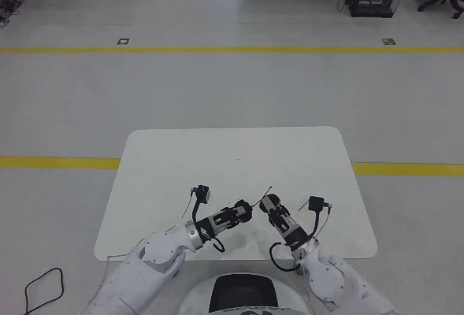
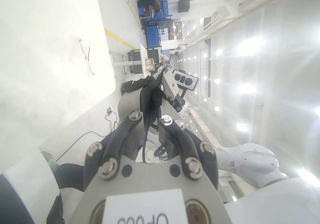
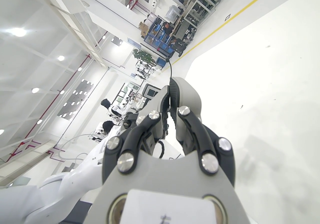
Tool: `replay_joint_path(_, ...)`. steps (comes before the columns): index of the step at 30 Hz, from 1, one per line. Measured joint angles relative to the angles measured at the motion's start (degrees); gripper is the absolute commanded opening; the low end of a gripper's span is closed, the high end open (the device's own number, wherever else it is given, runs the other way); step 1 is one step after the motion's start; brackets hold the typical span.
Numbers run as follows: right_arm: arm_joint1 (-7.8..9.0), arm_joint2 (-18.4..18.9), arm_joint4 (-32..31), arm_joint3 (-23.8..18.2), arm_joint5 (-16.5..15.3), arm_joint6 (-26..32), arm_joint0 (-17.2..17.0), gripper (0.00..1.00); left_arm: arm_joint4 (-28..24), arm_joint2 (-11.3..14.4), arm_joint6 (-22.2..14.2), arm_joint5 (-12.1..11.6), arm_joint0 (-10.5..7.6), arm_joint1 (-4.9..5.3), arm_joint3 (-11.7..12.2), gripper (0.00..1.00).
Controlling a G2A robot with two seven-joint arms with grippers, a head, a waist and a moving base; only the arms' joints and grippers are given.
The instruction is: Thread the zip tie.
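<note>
Above table [image 1: 295, 157], near its front edge: your right gripper [image 3: 170, 87] pinches black zip tie [image 3: 171, 70], free end poking out, likely presented for threading. Left gripper [image 1: 246, 210] faces it, fingers apparently pressed together; whether on zip tie, cannot tell

Left gripper [image 2: 150, 120] and right gripper [image 3: 170, 94] look alike: grey housings, black linkages, round silver screws, looped black cables, glossy white shells behind.
</note>
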Motion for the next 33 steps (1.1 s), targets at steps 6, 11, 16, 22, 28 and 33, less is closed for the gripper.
replay_joint_path(6, -0.19, -0.1, -0.5, 0.1, 0.0, 0.5, 0.0, 0.0, 0.0, 0.0, 0.0, 0.0, 0.0, 0.0, 0.0, 0.0)
replay_joint_path(11, -0.29, 0.1, -0.8, 0.0, 0.0, 0.7, 0.0, 0.0, 0.0, 0.0, 0.0, 0.0, 0.0, 0.0, 0.0, 0.0)
replay_joint_path(16, -0.36, 0.2, -1.0, -0.1, 0.0, 1.4, -0.1, 0.0, 0.0, 0.0, 0.0, 0.0, 0.0, 0.0, 0.0, 0.0)
replay_joint_path(22, -0.53, 0.1, -1.1, 0.1, 0.0, 2.1, 0.2, 0.0, 0.0, 0.0, 0.0, 0.0, 0.0, 0.0, 0.0, 0.0)
replay_joint_path(28, -0.67, 0.1, -1.2, 0.2, 0.0, 2.5, 0.3, 0.59, 0.0, 0.0, 0.0, 0.0, 0.0, 0.0, 0.0, 0.0)
replay_joint_path(33, -0.81, 0.6, -0.4, 0.4, 0.0, 2.3, 0.0, 1.0, 0.0, 0.0, 0.0, 0.0, 0.0, 0.0, 0.0, 0.0)
